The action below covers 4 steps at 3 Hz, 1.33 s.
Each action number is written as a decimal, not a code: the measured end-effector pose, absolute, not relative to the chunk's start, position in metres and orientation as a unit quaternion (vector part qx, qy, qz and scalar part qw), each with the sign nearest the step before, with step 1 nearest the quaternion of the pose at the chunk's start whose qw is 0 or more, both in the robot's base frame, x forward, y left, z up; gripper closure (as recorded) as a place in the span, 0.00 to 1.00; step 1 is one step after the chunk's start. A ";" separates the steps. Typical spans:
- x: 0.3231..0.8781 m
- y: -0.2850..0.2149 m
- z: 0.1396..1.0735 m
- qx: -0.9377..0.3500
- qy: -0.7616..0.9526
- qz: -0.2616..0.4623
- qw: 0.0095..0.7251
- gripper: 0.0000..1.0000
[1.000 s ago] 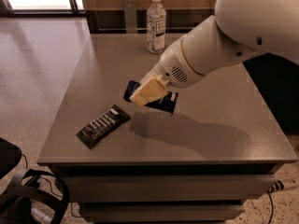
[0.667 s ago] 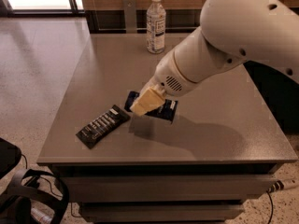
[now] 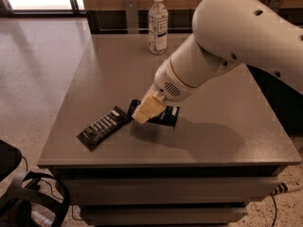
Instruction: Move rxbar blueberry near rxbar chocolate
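The rxbar blueberry (image 3: 165, 117), a short navy-blue bar, sits low over the grey table (image 3: 227, 126) near its front, its middle hidden by my fingers. My gripper (image 3: 147, 109), with cream fingers, is opening to let go of the bar. The rxbar chocolate (image 3: 103, 126), a longer black bar with white text, lies flat on the table just left of the gripper, a small gap from the blue bar. My large white arm (image 3: 236, 41) reaches in from the upper right.
A clear water bottle (image 3: 157, 22) with a white cap stands at the table's far edge. The table's front edge (image 3: 165, 162) runs just below both bars. Black straps and a cable (image 3: 33, 197) lie on the floor at the lower left.
My gripper has moved down with the navy bar in it, bringing it close beside the black bar. The black bar and the bottle have not moved.
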<state>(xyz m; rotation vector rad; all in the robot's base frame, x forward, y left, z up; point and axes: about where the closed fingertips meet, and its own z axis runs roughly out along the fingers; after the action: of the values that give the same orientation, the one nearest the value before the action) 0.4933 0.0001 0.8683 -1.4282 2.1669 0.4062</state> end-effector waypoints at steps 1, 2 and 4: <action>0.493 0.001 0.869 -0.527 0.797 0.149 0.255 0.57; 0.492 0.002 0.870 -0.528 0.796 0.148 0.256 0.33; 0.490 0.003 0.872 -0.529 0.795 0.147 0.257 0.00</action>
<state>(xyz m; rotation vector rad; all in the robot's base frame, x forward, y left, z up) 0.4904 0.0032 0.8724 -1.4365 2.1576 0.3982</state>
